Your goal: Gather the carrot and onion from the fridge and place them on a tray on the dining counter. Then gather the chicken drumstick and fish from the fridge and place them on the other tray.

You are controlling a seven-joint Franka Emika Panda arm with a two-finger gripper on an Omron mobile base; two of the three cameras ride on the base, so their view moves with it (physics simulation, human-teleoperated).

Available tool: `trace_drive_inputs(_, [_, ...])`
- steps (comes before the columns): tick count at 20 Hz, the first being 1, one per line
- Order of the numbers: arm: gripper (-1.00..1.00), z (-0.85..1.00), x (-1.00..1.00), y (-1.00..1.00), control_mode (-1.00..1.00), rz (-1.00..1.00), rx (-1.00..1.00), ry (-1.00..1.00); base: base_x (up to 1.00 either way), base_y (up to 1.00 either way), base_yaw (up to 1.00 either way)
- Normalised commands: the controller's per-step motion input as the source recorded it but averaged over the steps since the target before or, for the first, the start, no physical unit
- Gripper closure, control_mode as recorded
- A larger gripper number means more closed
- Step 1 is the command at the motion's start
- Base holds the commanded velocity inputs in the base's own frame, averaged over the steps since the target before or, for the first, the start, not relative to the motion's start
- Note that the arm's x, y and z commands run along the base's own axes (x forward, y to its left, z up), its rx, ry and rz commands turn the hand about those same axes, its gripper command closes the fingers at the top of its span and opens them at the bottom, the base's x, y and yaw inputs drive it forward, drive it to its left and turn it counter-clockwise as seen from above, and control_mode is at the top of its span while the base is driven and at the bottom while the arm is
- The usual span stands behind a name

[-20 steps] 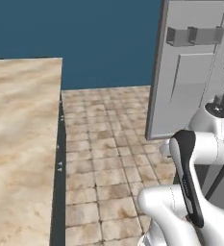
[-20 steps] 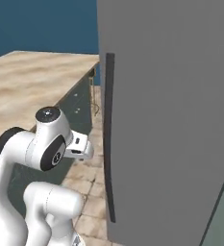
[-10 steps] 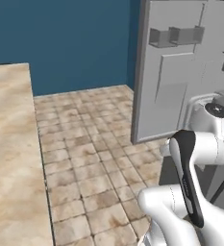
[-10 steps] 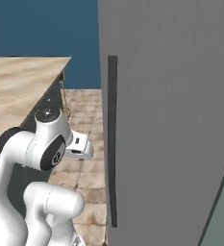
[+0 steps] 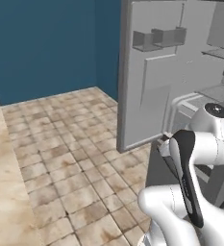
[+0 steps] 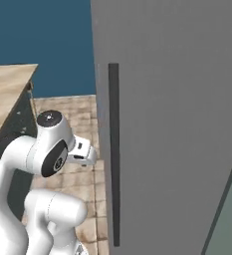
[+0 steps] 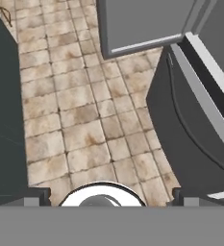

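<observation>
Before the fridge: I am facing its open door (image 5: 152, 81), shelves bare on its inner side.
Pincer (image 7: 108, 197): I am holding it released, grasping nothing, over the tiled floor (image 7: 80, 110).
Carrot, onion, drumstick, fish: cannot tell where.

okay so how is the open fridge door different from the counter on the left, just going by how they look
The fridge door is plain grey, while the counter has a mottled beige stone pattern. The fridge door stands upright, swung open over the tiled floor; the counter top lies flat. The fridge door carries small shelf bins on its inner face; the counter top shows nothing on it here. Both have straight, flat surfaces.
</observation>
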Motion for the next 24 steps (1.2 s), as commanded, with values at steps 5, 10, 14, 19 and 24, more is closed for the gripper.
trace_drive_inputs(5, [-1.0, 0.0, 0.0, 0.0, 1.0, 0.0, 0.0, 0.0, 0.35, 0.41, -0.36])
trace_drive_inputs(10, [-1.0, 0.0, 0.0, 0.0, 1.0, 0.0, 0.0, 0.0, 0.32, 0.45, -0.37])
trace_drive_inputs(14, [-1.0, 0.0, 0.0, 0.0, 1.0, 0.0, 0.0, 0.0, 0.19, 0.55, -0.38])
trace_drive_inputs(19, [-1.0, 0.0, 0.0, 0.0, 1.0, 0.0, 0.0, 0.0, 0.23, 0.54, -0.38])
trace_drive_inputs(24, [-1.0, 0.0, 0.0, 0.0, 1.0, 0.0, 0.0, 0.0, 0.27, 0.48, -0.4])
